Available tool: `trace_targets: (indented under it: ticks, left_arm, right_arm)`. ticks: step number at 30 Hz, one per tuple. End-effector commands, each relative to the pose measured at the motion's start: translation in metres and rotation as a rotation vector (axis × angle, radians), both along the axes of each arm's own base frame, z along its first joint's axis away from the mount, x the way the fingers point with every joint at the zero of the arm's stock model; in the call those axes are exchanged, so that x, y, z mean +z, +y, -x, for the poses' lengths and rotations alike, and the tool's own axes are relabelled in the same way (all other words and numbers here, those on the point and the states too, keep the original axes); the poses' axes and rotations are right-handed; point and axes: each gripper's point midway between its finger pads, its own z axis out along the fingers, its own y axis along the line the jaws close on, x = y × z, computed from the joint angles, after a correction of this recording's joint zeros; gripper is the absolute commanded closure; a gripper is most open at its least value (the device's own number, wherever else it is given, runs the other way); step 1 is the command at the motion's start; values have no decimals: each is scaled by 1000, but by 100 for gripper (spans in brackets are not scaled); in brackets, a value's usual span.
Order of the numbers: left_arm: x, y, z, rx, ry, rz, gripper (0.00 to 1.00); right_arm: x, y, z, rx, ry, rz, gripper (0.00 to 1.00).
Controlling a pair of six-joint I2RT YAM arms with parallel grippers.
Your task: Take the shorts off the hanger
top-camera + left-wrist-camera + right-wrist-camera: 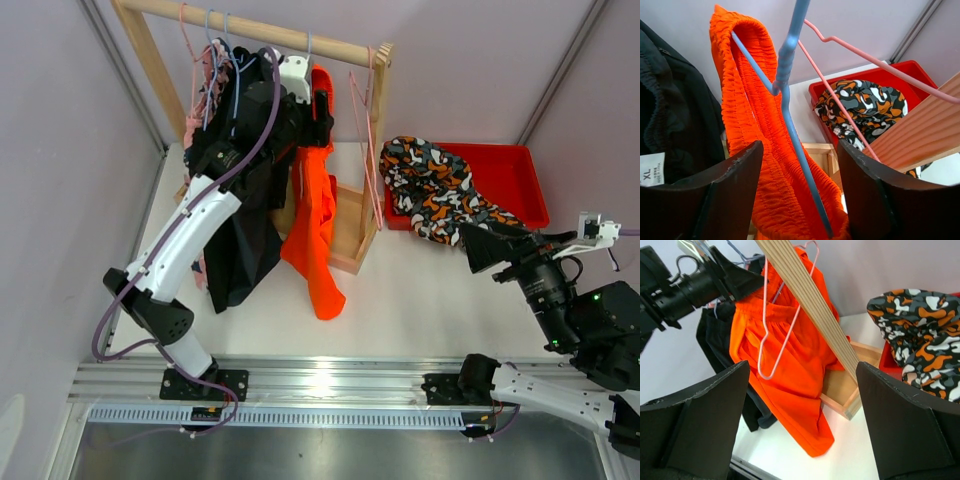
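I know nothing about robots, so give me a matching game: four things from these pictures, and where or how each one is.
1. orange shorts
2. patterned garment
3. black garment
4. pink hanger

A. lying in the red bin
B. carries an XL label
C. draped on the blue hanger
D. bare, no clothing on it

Pairs: 1-C, 2-A, 3-B, 4-D

The shorts (pixel 315 220) are pictured hung on a hanger (pixel 785 55) from the rack (pixel 262 30), set at the back left of the counter (pixel 420 300), with another garment (pixel 240 240) just to their left. Right of the rack, a crumpled garment (pixel 435 190) is held in a bin (pixel 520 175).
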Motion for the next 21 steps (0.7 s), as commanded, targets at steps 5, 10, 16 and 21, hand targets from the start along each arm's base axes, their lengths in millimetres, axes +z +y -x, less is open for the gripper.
trace_targets:
  ticks: [5, 10, 16, 21]
  left_arm:
    - [36, 10, -2, 39, -83, 54, 31]
    - [55, 11, -2, 36, -108, 64, 26]
    - [63, 7, -4, 26, -114, 62, 28]
    - [51, 4, -7, 25, -88, 51, 29]
  right_arm:
    - [-16, -7, 0, -24, 46, -23, 7]
    - [-23, 1, 0, -3, 70, -24, 8]
    - [-36, 10, -3, 7, 96, -11, 10]
    - [-35, 4, -2, -7, 92, -12, 10]
